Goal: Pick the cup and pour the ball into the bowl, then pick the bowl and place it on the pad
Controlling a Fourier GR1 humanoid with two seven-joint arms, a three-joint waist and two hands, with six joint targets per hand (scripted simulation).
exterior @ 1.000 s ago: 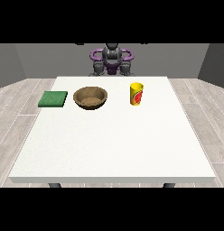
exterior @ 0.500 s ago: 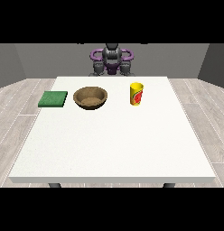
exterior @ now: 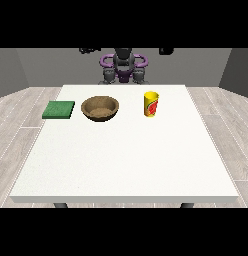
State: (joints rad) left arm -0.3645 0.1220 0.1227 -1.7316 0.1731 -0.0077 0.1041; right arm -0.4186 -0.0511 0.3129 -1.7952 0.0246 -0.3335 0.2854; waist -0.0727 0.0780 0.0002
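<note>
Records 2 hands at the view's top edge, behind the worktop (exterior: 126,160): the hand at the view's left (exterior: 88,50) and the hand at the view's right (exterior: 166,50). Cannot tell whether the fingers of either are open or closed. Touching none of the task's items.

Places the yellow cup (exterior: 151,104) upright, below and well apart from the hand at the view's right. Places the brown bowl (exterior: 100,108) below and well apart from the hand at the view's left, with the green pad (exterior: 59,109) near it, further out towards the view's left. Cannot see the ball; presumably inside the cup, unconfirmed.

Judges the task not yet begun, with 2 risks:

1. Knocking the cup over on approach, through a descent off centre; likely to spill the ball onto the worktop.
2. Missing the bowl on pouring, through tilting before the cup's mouth is over the bowl's rim.
</note>
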